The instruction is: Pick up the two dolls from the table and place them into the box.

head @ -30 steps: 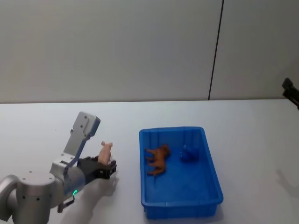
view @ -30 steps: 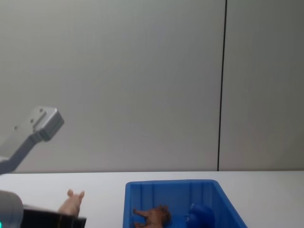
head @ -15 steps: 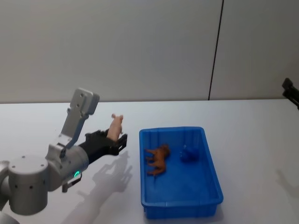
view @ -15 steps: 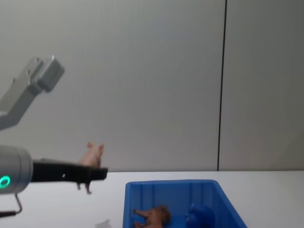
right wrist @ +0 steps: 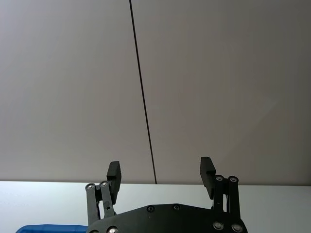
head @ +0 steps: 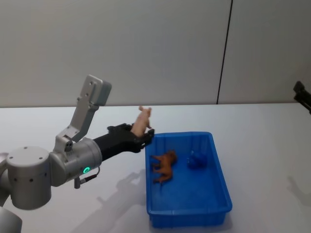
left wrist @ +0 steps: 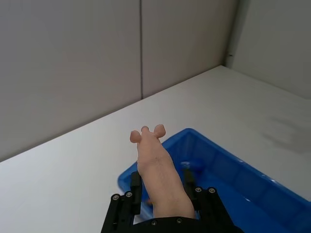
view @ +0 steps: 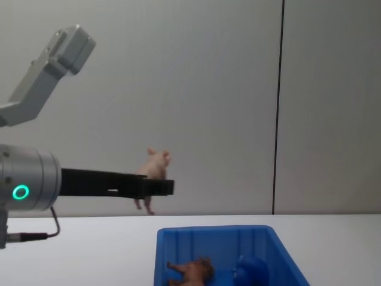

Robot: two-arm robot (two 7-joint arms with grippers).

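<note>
- The left gripper (head: 141,137), its jaws clamping a tiny pale pink pig-like figure (head: 142,119), is hanging at the far-left corner of the bright blue ribbed plastic bin (head: 221,184) on the white surface (head: 262,126).
- Risk: releasing here could be dropping the pig onto the rim, or adding a non-task toy.
- The head view is showing the shaggy brown four-legged figure (head: 164,165) and the rounded solid-blue toy (head: 197,160) lying inside the bin.
- The right wrist view is showing the right gripper (right wrist: 160,174) with jaws spread wide, gripping nothing.
</note>
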